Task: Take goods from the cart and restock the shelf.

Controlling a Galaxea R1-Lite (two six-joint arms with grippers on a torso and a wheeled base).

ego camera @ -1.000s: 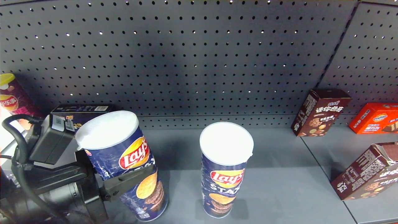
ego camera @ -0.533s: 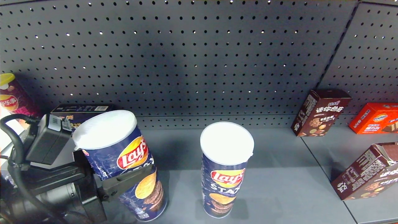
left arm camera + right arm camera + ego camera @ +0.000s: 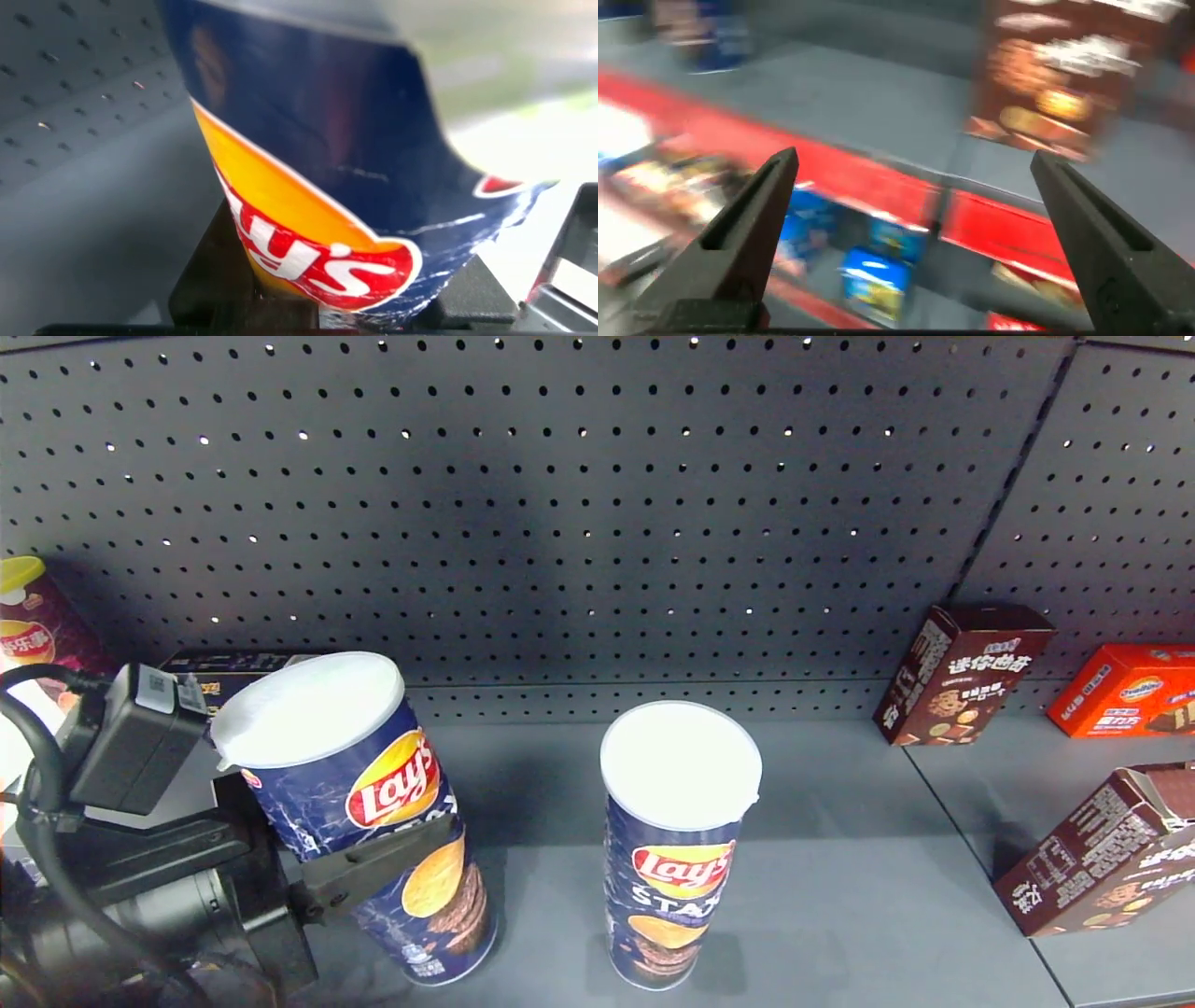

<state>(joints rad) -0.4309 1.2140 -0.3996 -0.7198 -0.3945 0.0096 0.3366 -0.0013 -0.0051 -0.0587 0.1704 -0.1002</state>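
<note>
1. Your left gripper (image 3: pixel 369 873) is clenched on the blue chip can (image 3: pixel 359 775). One dark finger (image 3: pixel 392 863) crosses the front of the can about halfway down its body.
2. That can is tilted, with its white lid leaning toward the robot's left. Its base is low over the grey shelf (image 3: pixel 840 896), near the front. You can't tell from here whether the base touches the shelf.
3. In the left wrist view, the can's blue and yellow label sits right up against the camera, with the dark gripper body below it.
4. A second blue chip can (image 3: pixel 677 859) stands upright on the shelf to the right of the held one, and the two are apart.
5. Behind the held can, a dark flat box (image 3: pixel 233 663) lies against the pegboard back panel (image 3: pixel 597 523). Farther left is a purple can (image 3: pixel 37 625) with a yellow lid.
6. On your right, a brown box (image 3: pixel 962 677) stands near the back panel, with an orange box (image 3: pixel 1125 691) just beside it. Another brown box (image 3: pixel 1102 859) stands upright nearer the front.
7. Your right gripper (image 3: pixel 920 238) is released, with its two dark fingers spread wide. It hangs over a red strip (image 3: pixel 990 219) with blurred blue packets (image 3: pixel 873 257) under it.
</note>
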